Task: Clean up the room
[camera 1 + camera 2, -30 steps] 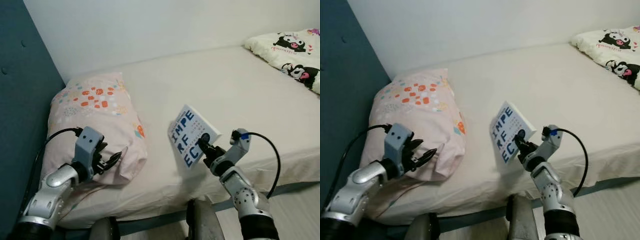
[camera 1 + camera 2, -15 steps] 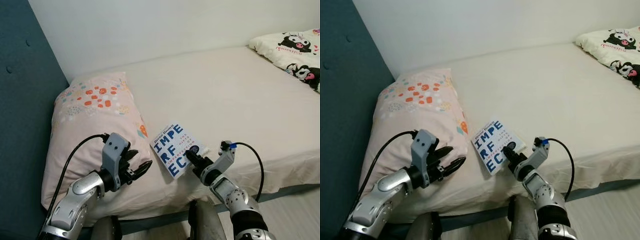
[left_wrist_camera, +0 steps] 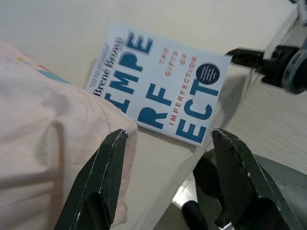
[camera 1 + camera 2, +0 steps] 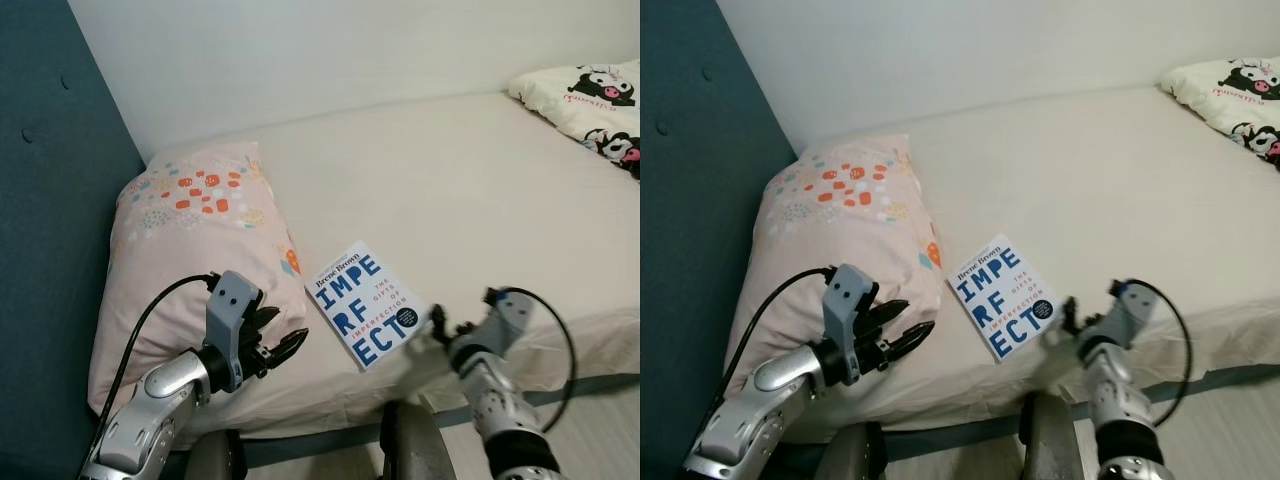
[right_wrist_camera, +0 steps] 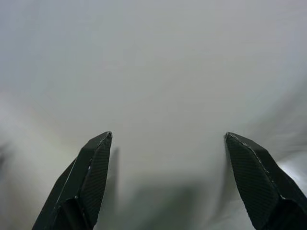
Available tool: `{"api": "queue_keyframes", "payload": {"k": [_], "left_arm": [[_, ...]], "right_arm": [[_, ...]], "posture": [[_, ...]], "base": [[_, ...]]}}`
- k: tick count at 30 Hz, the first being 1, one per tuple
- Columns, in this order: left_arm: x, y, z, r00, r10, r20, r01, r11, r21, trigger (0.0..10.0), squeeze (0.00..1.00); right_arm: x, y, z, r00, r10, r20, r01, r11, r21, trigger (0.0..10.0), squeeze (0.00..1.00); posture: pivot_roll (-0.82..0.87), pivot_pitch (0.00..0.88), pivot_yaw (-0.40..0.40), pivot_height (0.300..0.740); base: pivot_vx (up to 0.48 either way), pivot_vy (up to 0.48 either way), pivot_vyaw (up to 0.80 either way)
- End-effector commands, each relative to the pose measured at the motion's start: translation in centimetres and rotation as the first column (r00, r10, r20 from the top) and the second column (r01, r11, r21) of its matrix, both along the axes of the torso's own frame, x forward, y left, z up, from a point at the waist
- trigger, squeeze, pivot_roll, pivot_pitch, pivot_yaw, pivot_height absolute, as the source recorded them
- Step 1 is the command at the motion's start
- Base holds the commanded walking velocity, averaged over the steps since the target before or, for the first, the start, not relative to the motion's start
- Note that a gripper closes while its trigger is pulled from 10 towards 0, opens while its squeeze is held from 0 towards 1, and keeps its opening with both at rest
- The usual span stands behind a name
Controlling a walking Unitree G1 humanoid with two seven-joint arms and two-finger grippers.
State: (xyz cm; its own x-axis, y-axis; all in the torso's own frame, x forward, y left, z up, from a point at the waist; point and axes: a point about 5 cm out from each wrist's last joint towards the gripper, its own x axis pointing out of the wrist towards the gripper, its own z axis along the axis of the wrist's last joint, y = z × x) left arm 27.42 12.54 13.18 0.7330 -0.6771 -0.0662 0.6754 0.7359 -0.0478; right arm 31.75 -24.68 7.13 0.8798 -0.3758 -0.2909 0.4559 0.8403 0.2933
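A white paperback with big blue letters, the book, lies flat on the beige mattress near its front edge, just right of the pink patterned pillow. My right gripper is open beside the book's near right corner, apart from it; its wrist view shows blurred pale sheet between the spread fingers. My left gripper is open and hovers by the pillow's front corner; in its wrist view the book lies between the fingertips, further off.
A blue padded headboard rises on the left and a white wall runs behind the bed. A cartoon-print blanket lies at the far right. Pale floor shows below the bed's front edge.
The book, held tilted up by my right gripper a second ago, now lies flat on the mattress. The right gripper has let go and drawn back to the right. The camera shifted slightly.
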Motion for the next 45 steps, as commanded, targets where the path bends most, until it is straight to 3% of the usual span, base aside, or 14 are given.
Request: {"api": "queue_keyframes", "payload": {"k": [1, 9, 13, 15, 18, 19, 26, 27, 28, 29, 30, 31, 42, 45], "left_arm": [[-0.3, 0.1, -0.5, 0.999, 0.009, -0.034, -0.009, 1.0, -0.015, 10.0, 0.0], [-0.1, 1.7, -0.2, 0.997, 0.064, -0.041, -0.065, 0.998, -0.022, 10.0, 0.0], [0.3, 4.6, -0.1, 0.992, 0.124, 0.012, -0.124, 0.986, 0.112, 10.0, 0.0], [0.3, 7.4, -1.0, 0.992, 0.116, 0.039, -0.122, 0.929, 0.348, 10.0, 0.0], [0.1, 8.5, -1.7, 0.995, 0.093, 0.029, -0.096, 0.886, 0.454, 10.0, 0.0], [-0.1, 9.5, -2.5, 0.998, 0.062, 0.012, -0.058, 0.827, 0.56, 10.0, 0.0], [0.2, 11.7, -3.6, 0.999, 0.04, -0.033, -0.004, 0.699, 0.715, 10.0, 0.0], [0.6, 12.1, -3.7, 0.998, 0.053, -0.038, -0.009, 0.688, 0.725, 10.0, 0.0], [0.6, 12.1, -3.7, 0.998, 0.053, -0.038, -0.009, 0.688, 0.725, 10.0, 0.0], [0.9, 12.2, -3.7, 0.998, 0.059, -0.034, -0.016, 0.683, 0.73, 5.0, 0.0], [0.9, 12.2, -3.7, 0.998, 0.059, -0.034, -0.016, 0.683, 0.73, 5.0, 0.0], [1.3, 11.9, -4.0, 0.998, 0.055, -0.032, -0.015, 0.692, 0.722, 0.0, 0.0], [2.0, 10.5, -5.4, 0.997, 0.004, -0.081, 0.053, 0.727, 0.685, 0.0, 0.0], [1.9, 11.4, -3.7, 0.997, 0.029, -0.071, 0.015, 0.832, 0.554, 0.0, 0.0]], "right_arm": [[-0.4, -0.3, 0.0, 0.999, -0.032, 0.004, 0.032, 0.999, -0.042, 10.0, 0.0], [0.9, -0.1, 6.2, 0.956, 0.05, 0.289, 0.043, 0.951, -0.306, 10.0, 0.0], [2.6, 4.0, 9.4, 0.856, 0.339, 0.391, -0.194, 0.911, -0.365, 10.0, 0.0], [3.4, 9.7, 10.9, 0.653, 0.661, 0.37, -0.527, 0.747, -0.406, 10.0, 0.0], [3.2, 12.1, 10.9, 0.542, 0.771, 0.333, -0.657, 0.636, -0.404, 10.0, 0.0], [2.9, 14.3, 10.8, 0.427, 0.858, 0.285, -0.75, 0.512, -0.418, 10.0, 0.0], [2.2, 17.5, 9.8, 0.217, 0.958, 0.187, -0.88, 0.275, -0.387, 10.0, 0.0], [2.3, 17.9, 9.3, 0.189, 0.967, 0.171, -0.899, 0.24, -0.366, 0.0, 0.0], [2.3, 17.9, 9.3, 0.189, 0.967, 0.171, -0.899, 0.24, -0.366, 0.0, 0.0], [2.3, 18.1, 9.0, 0.17, 0.973, 0.158, -0.907, 0.217, -0.361, 0.0, 0.0], [2.3, 18.1, 9.0, 0.17, 0.973, 0.158, -0.907, 0.217, -0.361, 0.0, 0.0], [2.3, 18.5, 8.5, 0.144, 0.981, 0.13, -0.922, 0.181, -0.343, 0.0, 0.0], [1.1, 20.3, 7.0, -0.129, 0.991, 0.033, -0.965, -0.118, -0.233, 0.0, 0.0], [0.6, 20.5, 7.9, -0.25, 0.966, 0.072, -0.95, -0.23, -0.211, 0.0, 0.0]], "posture": [[-0.04, 0.177, 0.033, 0.587], [-0.05, 0.175, 0.024, 0.587], [-0.05, 0.179, 0.005, 0.587], [-0.05, 0.187, -0.016, 0.587], [-0.05, 0.191, -0.026, 0.587], [-0.05, 0.2, -0.04, 0.587], [-0.05, 0.227, -0.071, 0.587], [-0.05, 0.236, -0.078, 0.587], [-0.05, 0.236, -0.078, 0.587], [-0.05, 0.245, -0.08, 0.587], [-0.05, 0.245, -0.08, 0.587], [-0.06, 0.264, -0.085, 0.587], [-0.09, 0.316, -0.094, 0.587], [-0.08, 0.319, -0.099, 0.587]], "base": [[0.0, 0.0, 0.0], [0.0, 0.0, 0.0], [0.0, 0.0, 0.0], [0.0, 0.0, 0.0], [0.0, 0.0, 0.0], [0.0, 0.0, 0.0], [0.0, 0.0, 0.0], [0.0, 0.0, 0.0], [0.0, 0.0, 0.0], [0.0, 0.0, 0.0], [0.0, 0.0, 0.0], [0.0, 0.0, 0.0], [0.0, 0.0, 0.0], [0.0, 0.0, 0.0]]}}
